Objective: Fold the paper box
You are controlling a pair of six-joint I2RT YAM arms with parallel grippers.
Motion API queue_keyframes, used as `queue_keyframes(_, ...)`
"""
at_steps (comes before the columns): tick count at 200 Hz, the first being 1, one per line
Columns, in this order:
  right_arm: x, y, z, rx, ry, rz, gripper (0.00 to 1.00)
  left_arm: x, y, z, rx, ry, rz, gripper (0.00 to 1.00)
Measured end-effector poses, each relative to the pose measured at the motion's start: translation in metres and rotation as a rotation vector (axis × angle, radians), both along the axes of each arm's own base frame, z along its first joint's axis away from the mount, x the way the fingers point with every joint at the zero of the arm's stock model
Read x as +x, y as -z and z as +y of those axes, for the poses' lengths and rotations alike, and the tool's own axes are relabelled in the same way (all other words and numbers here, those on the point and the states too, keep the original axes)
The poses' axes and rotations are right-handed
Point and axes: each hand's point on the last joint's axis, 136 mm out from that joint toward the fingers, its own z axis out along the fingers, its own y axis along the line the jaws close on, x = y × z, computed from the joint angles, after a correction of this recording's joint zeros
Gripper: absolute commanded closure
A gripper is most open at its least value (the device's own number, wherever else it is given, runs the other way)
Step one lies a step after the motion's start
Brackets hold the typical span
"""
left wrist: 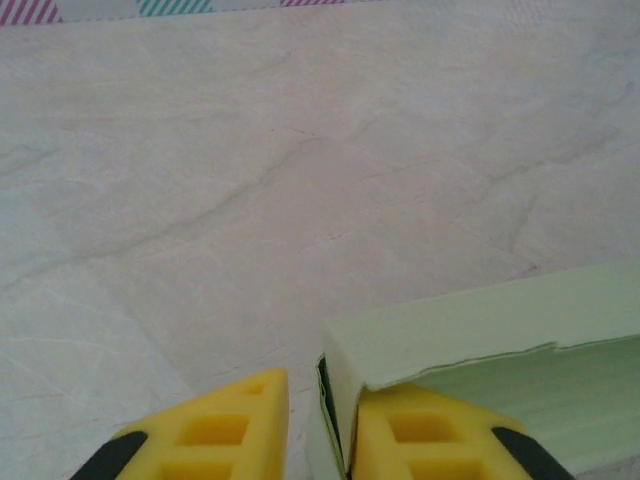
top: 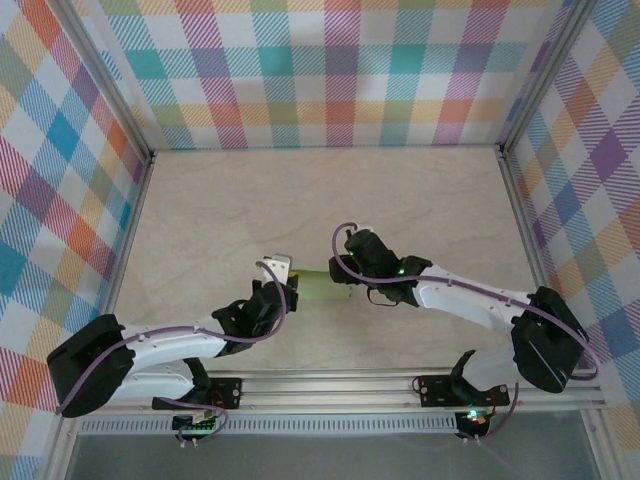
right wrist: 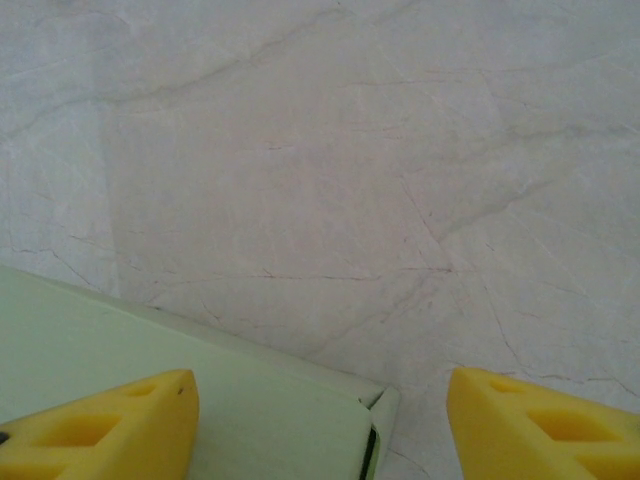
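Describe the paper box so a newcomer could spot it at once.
On the beige marbled table, look mid-front, where the left gripper and right gripper meet. Between them lies the paper box: long, pale green, the one green thing on the tabletop.

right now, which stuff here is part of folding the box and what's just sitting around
Part of the job:
- pale green paper box
- left gripper, fingers either side of the box's end wall
- right gripper, open over the box's other corner

Just there:
- marble-look tabletop
- plaid walls
- metal rail holding the arm bases
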Motion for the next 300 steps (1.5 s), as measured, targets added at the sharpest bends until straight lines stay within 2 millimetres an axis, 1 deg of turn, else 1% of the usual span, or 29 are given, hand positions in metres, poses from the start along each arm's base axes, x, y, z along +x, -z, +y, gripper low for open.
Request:
queue_keyframes(12, 0.000, 0.001, 0.000, 0.000, 0.002, 0.003, 0.34, 0.000, 0.000, 0.001, 0.004, -0.003, 0.003, 0.68)
queue_keyframes(26, 0.000, 0.001, -0.001, 0.000, 0.003, 0.003, 0.34, -0.001, 0.000, 0.002, 0.009, -0.002, 0.005, 0.59)
queue_keyframes(39, 0.000, 0.002, -0.001, -0.001, 0.005, 0.005, 0.34, -0.002, 0.000, 0.003, 0.010, 0.000, 0.009, 0.47)
queue_keyframes(50, 0.000, 0.004, -0.001, -0.004, 0.006, 0.008, 0.34, -0.004, 0.000, 0.004, 0.017, 0.008, 0.014, 0.34)
queue_keyframes(56, 0.000, 0.005, -0.001, -0.006, 0.007, 0.010, 0.34, -0.005, 0.000, 0.005, 0.023, 0.015, 0.017, 0.29)
queue_keyframes(63, 0.000, 0.006, -0.001, -0.007, 0.010, 0.013, 0.34, -0.007, -0.001, 0.006, 0.026, 0.019, 0.022, 0.26)
queue_keyframes(76, 0.000, 0.008, -0.001, -0.008, 0.016, 0.019, 0.34, -0.009, -0.001, 0.008, 0.033, 0.021, 0.029, 0.25)
queue_keyframes(122, 0.003, 0.012, 0.002, 0.012, 0.034, 0.025, 0.34, -0.019, -0.002, 0.019, 0.043, 0.031, 0.046, 0.26)
queue_keyframes(140, 0.002, 0.014, 0.003, 0.019, 0.037, 0.029, 0.34, -0.021, -0.002, 0.021, 0.046, 0.034, 0.051, 0.21)
queue_keyframes(162, 0.003, 0.016, 0.004, 0.021, 0.040, 0.030, 0.34, -0.024, -0.001, 0.022, 0.054, 0.047, 0.060, 0.17)
queue_keyframes(203, 0.004, 0.020, 0.005, 0.025, 0.048, 0.036, 0.35, -0.028, -0.001, 0.020, 0.040, 0.071, 0.078, 0.07)
queue_keyframes(230, 0.005, 0.021, 0.005, 0.029, 0.056, 0.036, 0.35, -0.033, -0.001, 0.016, 0.024, 0.107, 0.094, 0.03)
queue_keyframes(300, 0.012, 0.024, 0.008, 0.072, 0.073, -0.010, 0.35, -0.042, 0.000, 0.007, 0.004, 0.182, 0.126, 0.00)
